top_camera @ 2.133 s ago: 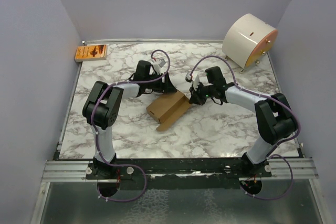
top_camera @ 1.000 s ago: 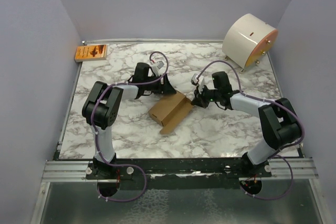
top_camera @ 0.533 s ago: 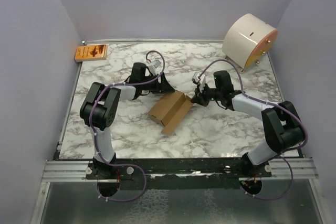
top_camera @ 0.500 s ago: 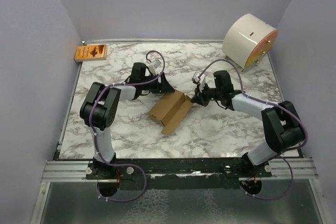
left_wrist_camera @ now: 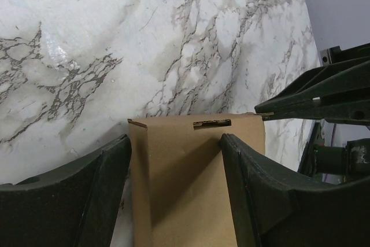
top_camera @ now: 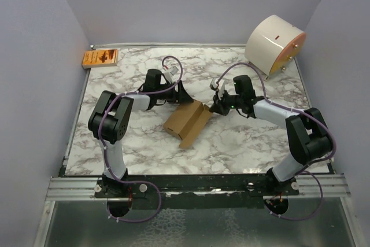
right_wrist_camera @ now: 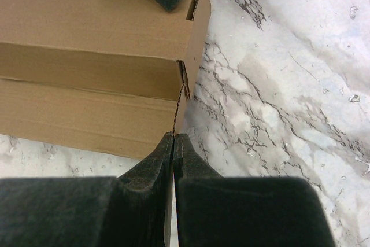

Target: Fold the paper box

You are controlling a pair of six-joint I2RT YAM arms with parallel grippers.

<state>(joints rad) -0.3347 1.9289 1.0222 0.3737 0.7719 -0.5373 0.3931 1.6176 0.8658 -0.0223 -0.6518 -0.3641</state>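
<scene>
The paper box [top_camera: 185, 121] lies near the middle of the marble worktop [top_camera: 248, 143], between the two arms. It is a partly formed oblong carton. Its long axis runs on a diagonal, from the near left towards the far right in the top view. A loose flap is raised off the worktop along the box's near-right side. The far-right end of the box points at the right arm, and a small slot is cut in the top panel close to that end.

The left gripper [left_wrist_camera: 173, 142] reaches in from the far-left side with its fingers spread wide, and the box sits between them. One finger stands just beside the box's edge. The other overlaps the top panel near the slot, though the views do not show whether it presses on the card or hangs just above it.

The right gripper [right_wrist_camera: 174, 137] comes from the right with its fingers pressed tightly together. Their joined tip meets the box's end corner, where the side wall joins the raised flap.

An orange packet [top_camera: 100, 57] lies in the far-left corner of the worktop. A big white cylinder [top_camera: 272, 41] stands in the far-right corner. Both are well apart from the box.
</scene>
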